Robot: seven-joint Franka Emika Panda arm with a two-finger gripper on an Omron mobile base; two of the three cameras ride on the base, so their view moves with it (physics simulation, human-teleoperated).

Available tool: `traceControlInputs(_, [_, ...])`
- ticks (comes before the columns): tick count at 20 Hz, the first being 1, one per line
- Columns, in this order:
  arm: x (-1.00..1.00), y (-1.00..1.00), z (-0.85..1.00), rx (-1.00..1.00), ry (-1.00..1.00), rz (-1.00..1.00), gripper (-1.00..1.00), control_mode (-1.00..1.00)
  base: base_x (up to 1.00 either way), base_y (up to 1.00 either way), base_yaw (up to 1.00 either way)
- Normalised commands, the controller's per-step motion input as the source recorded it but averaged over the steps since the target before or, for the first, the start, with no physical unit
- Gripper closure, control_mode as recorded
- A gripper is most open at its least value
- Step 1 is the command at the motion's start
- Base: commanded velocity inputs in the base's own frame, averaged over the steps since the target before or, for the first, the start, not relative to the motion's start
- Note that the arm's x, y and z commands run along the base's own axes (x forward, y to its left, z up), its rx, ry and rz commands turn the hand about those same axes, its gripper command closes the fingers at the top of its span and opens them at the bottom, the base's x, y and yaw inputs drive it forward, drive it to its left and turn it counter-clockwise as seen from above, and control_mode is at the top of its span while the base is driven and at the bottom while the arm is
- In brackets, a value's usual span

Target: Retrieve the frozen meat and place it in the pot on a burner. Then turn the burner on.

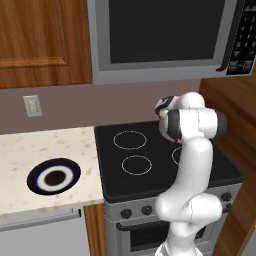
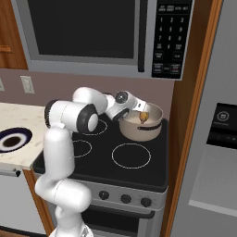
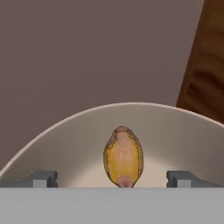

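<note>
your gripper (image 3: 113,179) stands wide open in the hand view, its two grey fingertips (image 3: 43,178) far apart with nothing clamped between them. between them you see the frozen meat (image 3: 124,156), a yellow-orange lump standing on end inside the pot (image 3: 65,131), touched by neither tip. from the right base view, moving left to right, you have the blue-rimmed plate (image 2: 11,139) on the pale counter (image 2: 18,113), then the black stovetop (image 2: 134,173), and the pot on the back right burner with your gripper reaching over its rim beside the meat.
</note>
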Motion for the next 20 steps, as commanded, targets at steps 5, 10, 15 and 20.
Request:
traceControlInputs(5, [-0.49, 0.0, 0.31, 0.0, -0.18, 0.01, -1.0, -1.0, 0.0, 0.0, 0.0])
traceControlInputs(10, [-0.51, 0.0, 0.18, 0.0, -0.05, 0.0, -1.0, -1.0, 0.0, 0.0, 0.0])
traceControlInputs(15, [-0.1, -0.02, 0.0, 0.0, 0.02, 0.0, -1.0, -1.0, 0.0, 0.0, 0.0])
traceControlInputs(20, [-0.38, -0.01, 0.08, 0.0, 0.0, 0.0, -1.0, -1.0, 0.0, 0.0, 0.0])
